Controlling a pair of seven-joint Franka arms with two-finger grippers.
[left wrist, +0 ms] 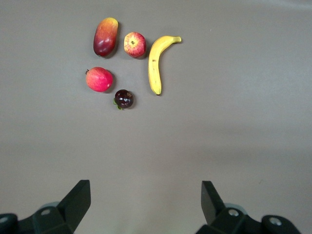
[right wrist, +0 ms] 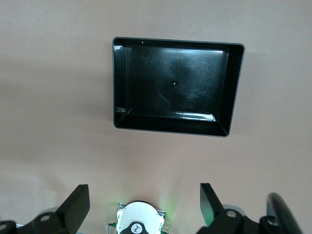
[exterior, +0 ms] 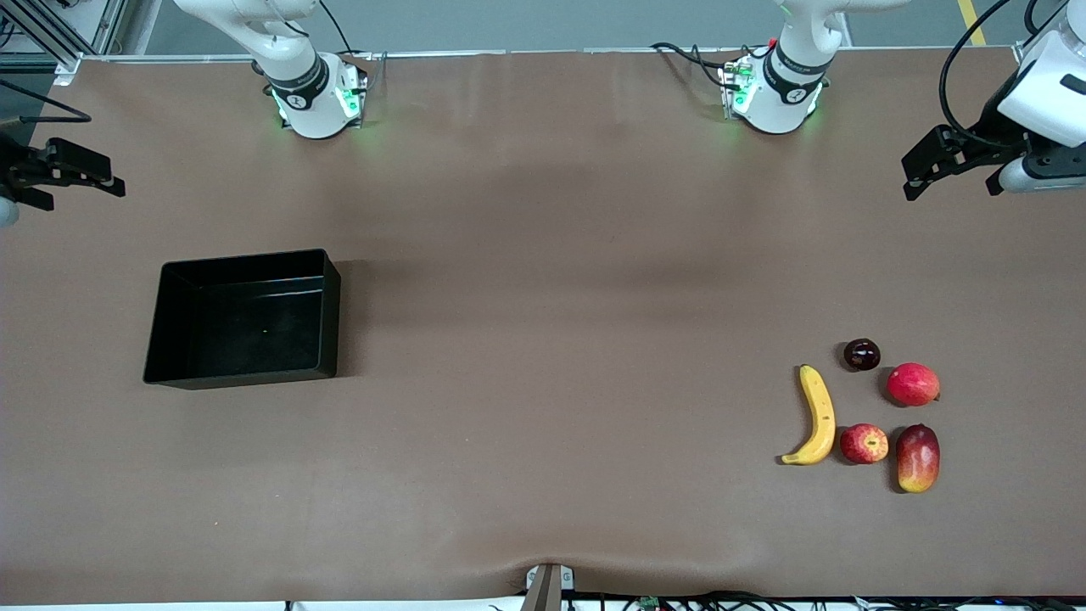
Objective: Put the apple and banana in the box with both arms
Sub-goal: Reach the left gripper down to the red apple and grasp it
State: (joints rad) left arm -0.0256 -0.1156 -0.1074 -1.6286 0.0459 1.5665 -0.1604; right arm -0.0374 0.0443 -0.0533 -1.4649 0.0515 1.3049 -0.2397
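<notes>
The apple [exterior: 864, 443] lies beside the banana [exterior: 818, 416] on the table toward the left arm's end. Both also show in the left wrist view: the apple [left wrist: 135, 44] and the banana [left wrist: 157, 61]. The black box [exterior: 246, 327] stands empty toward the right arm's end and also shows in the right wrist view [right wrist: 170, 83]. My left gripper [exterior: 950, 182] hangs open and empty over the table's left-arm end, apart from the fruits; it shows open in its wrist view [left wrist: 145, 195]. My right gripper [exterior: 76, 191] hangs open and empty over the right-arm end [right wrist: 144, 197].
A plain pinkish-red fruit [exterior: 913, 383], a red-and-yellow mango-like fruit [exterior: 918, 458] and a small dark purple fruit [exterior: 861, 354] lie close to the apple and banana. The two arm bases stand along the table edge farthest from the front camera.
</notes>
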